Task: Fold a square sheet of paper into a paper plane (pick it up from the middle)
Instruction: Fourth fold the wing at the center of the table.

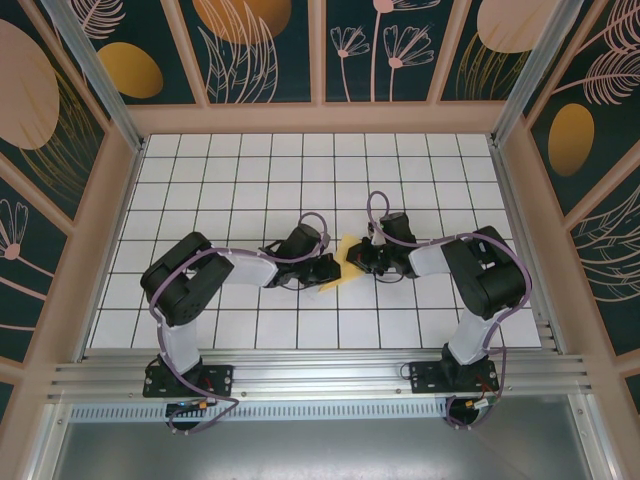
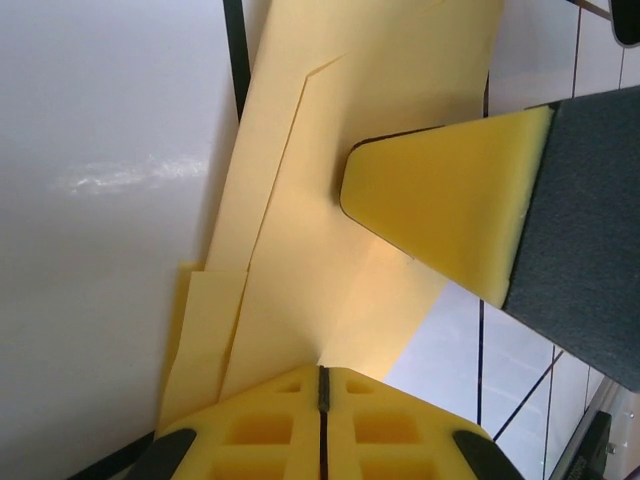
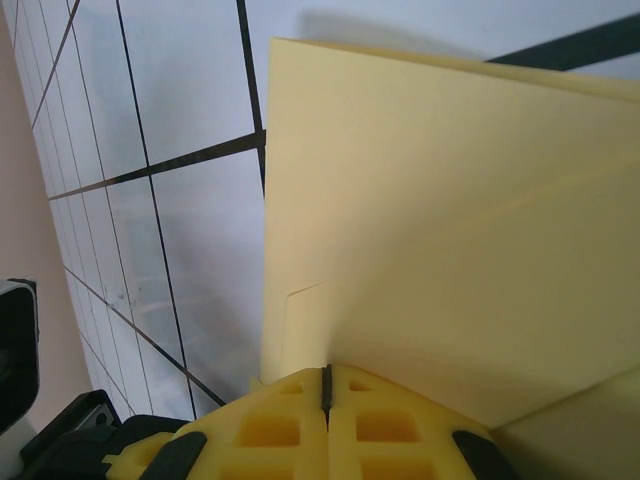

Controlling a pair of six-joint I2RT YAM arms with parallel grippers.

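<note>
The pale yellow sheet of paper (image 1: 346, 262) lies between my two grippers on the middle of the table, folded into overlapping layers with creased edges. Whether it has the paper plane's dart shape I cannot tell. My left gripper (image 2: 322, 372) is shut on the lower edge of the paper (image 2: 330, 200), and it comes in from the left (image 1: 328, 268). My right gripper (image 3: 326, 372) is shut on the paper (image 3: 450, 240) from the opposite side (image 1: 364, 258). One of its yellow foam fingers (image 2: 440, 210) lies against the sheet in the left wrist view.
The white grid-tiled table (image 1: 250, 180) stretches around both arms. Patterned wall panels (image 1: 60, 150) enclose it on three sides. An aluminium rail (image 1: 320, 372) runs along the near edge between the arm bases.
</note>
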